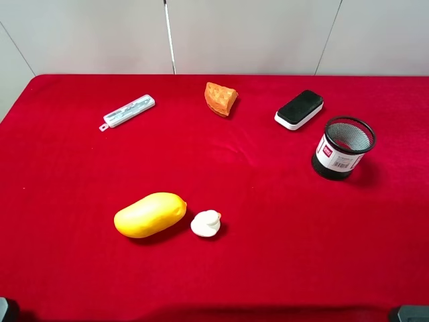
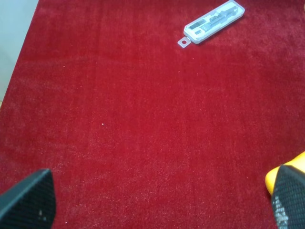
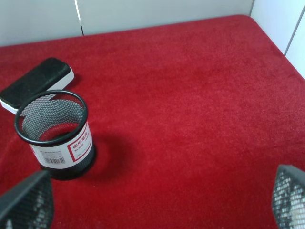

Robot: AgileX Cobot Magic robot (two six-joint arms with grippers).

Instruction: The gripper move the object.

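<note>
The object, a tiny white rubber duck (image 1: 206, 223), sits on the red cloth near the front middle, just right of a yellow mango (image 1: 149, 215). It does not show in either wrist view. My left gripper (image 2: 159, 205) is open and empty, high over bare cloth, with a corner of the mango (image 2: 284, 172) beside one fingertip (image 2: 288, 198). My right gripper (image 3: 157, 205) is open and empty, with a black mesh cup (image 3: 55, 136) just beyond one fingertip (image 3: 26, 202). In the exterior high view only dark bits of the arms show at the bottom corners.
An orange sponge wedge (image 1: 220, 98) lies at the back middle. A clear plastic case (image 1: 127, 111) lies back left and also shows in the left wrist view (image 2: 214, 22). A black-and-white eraser (image 1: 299, 109) and the mesh cup (image 1: 342, 147) stand at the right.
</note>
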